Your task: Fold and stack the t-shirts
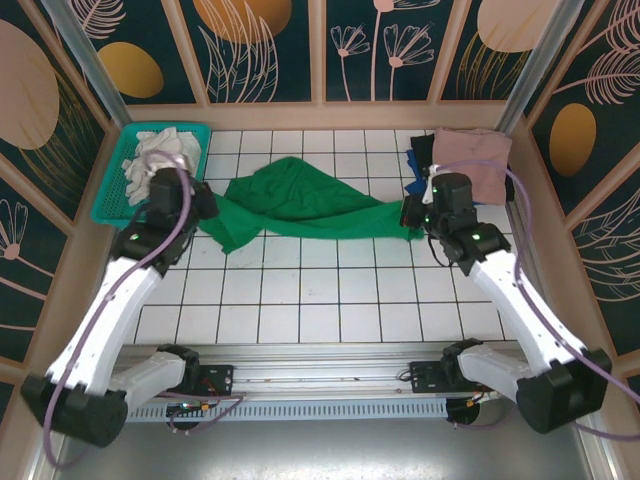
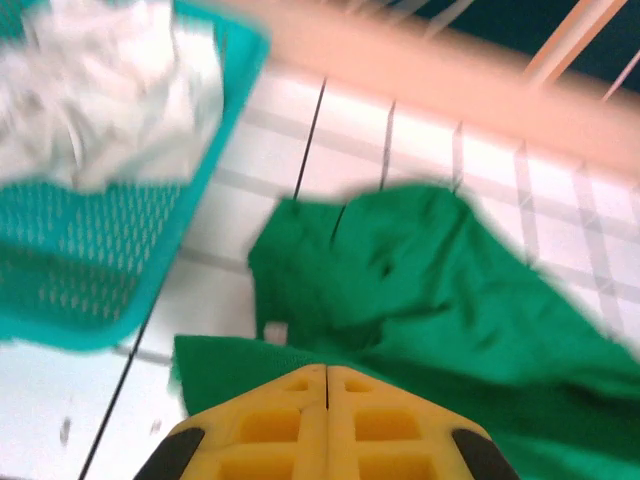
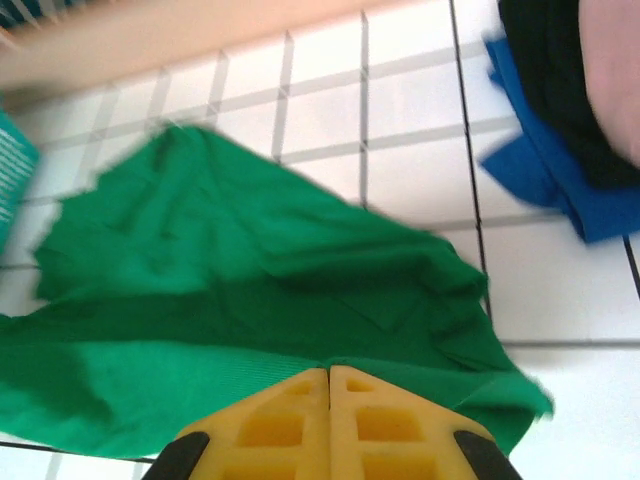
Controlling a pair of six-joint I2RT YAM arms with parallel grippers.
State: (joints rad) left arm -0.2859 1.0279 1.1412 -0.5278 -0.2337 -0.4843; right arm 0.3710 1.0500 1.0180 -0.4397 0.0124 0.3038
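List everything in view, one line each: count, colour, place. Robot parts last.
green t-shirt: 1, bright green, crumpled across the table's middle, one end at each gripper
folded shirts: 3, pink over black over blue, stacked at the far right
basket: 1, teal mesh, far left corner
crumpled cloth: 1 heap, whitish, inside the basket
table: 1, white tiles
left gripper: 1, yellow, shut on the shirt's left end
right gripper: 1, yellow, shut on the shirt's right end

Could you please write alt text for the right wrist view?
The right pincer, shut, grips the edge of a rumpled green shirt on a white tiled table. At upper right lies a blue shirt under a black shirt and a pink shirt.
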